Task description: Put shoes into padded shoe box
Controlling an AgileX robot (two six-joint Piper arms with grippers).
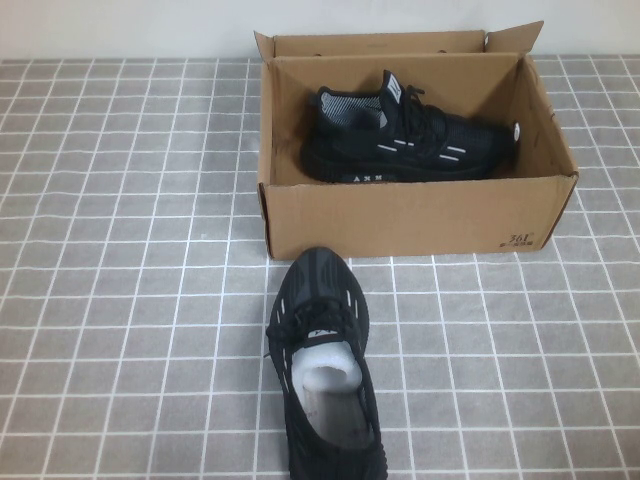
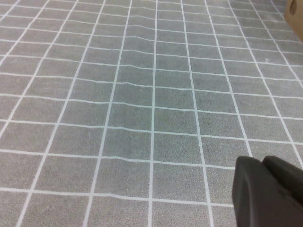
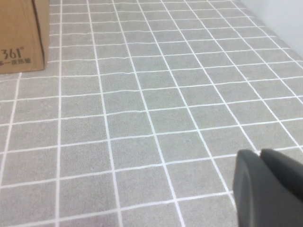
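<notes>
One shoe (image 1: 405, 135) already stands in the box (image 1: 410, 215), upright along the far wall, toe to the right. The second shoe (image 1: 322, 375) stands on the desk (image 1: 120, 300) just near of the box front, toe pointing at the front wall and almost touching it, white paper stuffing showing in the opening.

Neither arm shows in the high view. Left claw (image 2: 267, 191): only a dark finger tip in the left wrist view, over bare desk to the left; it stands shut. Right claw (image 3: 270, 189): same in the right wrist view, over bare desk to the right of the box corner (image 3: 21, 35) (printed corner visible); it stands shut too.

Risks, as judged from this layout:
- Toe sits close to the front wall, so a low lift could catch the wall and shove or tip the box.
- Knit upper is soft; a pinch at the collar may slip or pull the stuffing out.
- Free floor in the box is the near strip only; a skewed drop would land on the first shoe.
- Upright flaps could snag the arm on descent.
</notes>
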